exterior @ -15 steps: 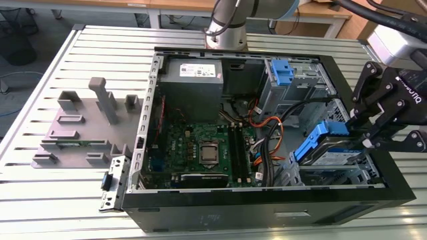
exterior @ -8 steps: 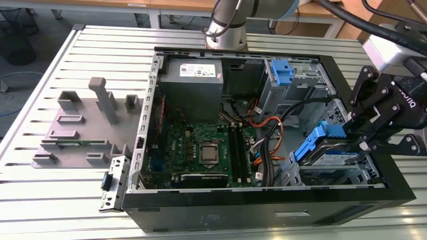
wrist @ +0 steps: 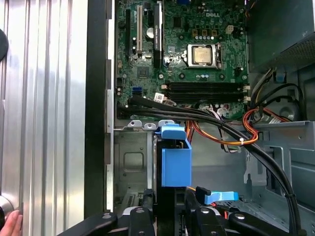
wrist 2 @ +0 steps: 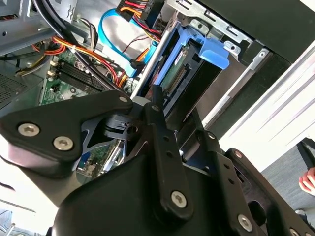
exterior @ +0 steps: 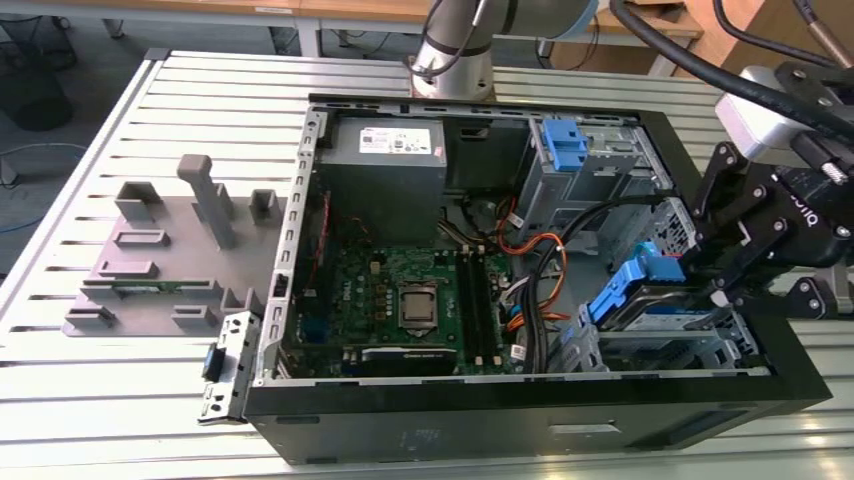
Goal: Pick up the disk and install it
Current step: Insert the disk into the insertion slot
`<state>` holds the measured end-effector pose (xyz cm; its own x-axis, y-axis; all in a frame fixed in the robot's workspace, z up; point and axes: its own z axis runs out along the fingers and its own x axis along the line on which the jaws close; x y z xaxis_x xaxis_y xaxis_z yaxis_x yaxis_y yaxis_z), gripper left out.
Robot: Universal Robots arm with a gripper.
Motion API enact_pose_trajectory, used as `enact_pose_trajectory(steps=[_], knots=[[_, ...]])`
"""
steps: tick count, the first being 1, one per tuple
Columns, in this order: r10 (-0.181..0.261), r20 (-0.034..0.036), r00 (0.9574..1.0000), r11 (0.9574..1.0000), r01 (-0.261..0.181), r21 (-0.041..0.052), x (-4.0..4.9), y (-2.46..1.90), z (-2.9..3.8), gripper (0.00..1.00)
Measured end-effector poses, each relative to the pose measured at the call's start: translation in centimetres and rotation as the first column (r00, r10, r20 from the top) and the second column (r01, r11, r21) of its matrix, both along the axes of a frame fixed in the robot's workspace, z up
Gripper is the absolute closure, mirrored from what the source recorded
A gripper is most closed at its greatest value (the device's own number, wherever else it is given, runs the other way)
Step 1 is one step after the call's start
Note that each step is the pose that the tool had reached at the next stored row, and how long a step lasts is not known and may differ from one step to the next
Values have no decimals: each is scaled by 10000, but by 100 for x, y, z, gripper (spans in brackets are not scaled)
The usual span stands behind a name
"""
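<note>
1. Black linkage of the claw sits closest in both wrist views. The claw looks drawn narrow onto the disk, holding it by its edges, with a blue side rail standing out beyond the fingers.
2. Just past the grip, the disk hangs tilted at the drive cage, in the corner of the open case at the exterior view's right. How far it has entered cannot be told.
3. With that tilt, a rail could likely catch on the cage's metal edge and jam, or twist the disk in the grip.
4. Black cables and orange wires cross just beyond the disk. They could probably be pinched or dragged if the disk swings toward them.
5. Farther in lies the motherboard, near enough that a slipped disk could strike it.
6. Farthest off are the power-supply box and the grey stand on the slotted table. A person's hand rests at the table's edge, near the arm's working space, which is a hazard too.
</note>
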<state>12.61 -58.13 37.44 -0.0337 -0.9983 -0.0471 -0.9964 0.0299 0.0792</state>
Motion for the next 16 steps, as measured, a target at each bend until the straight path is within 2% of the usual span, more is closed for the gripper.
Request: enact_pose_trajectory(steps=[5,14,15,16], knots=[[0,0,10000,10000,0,-13,0,0,-66,65],[0,1,10000,10000,0,-17,0,0,-72,64],[0,0,10000,10000,0,-17,0,0,-72,58],[0,0,10000,10000,0,-17,0,0,-72,58]])
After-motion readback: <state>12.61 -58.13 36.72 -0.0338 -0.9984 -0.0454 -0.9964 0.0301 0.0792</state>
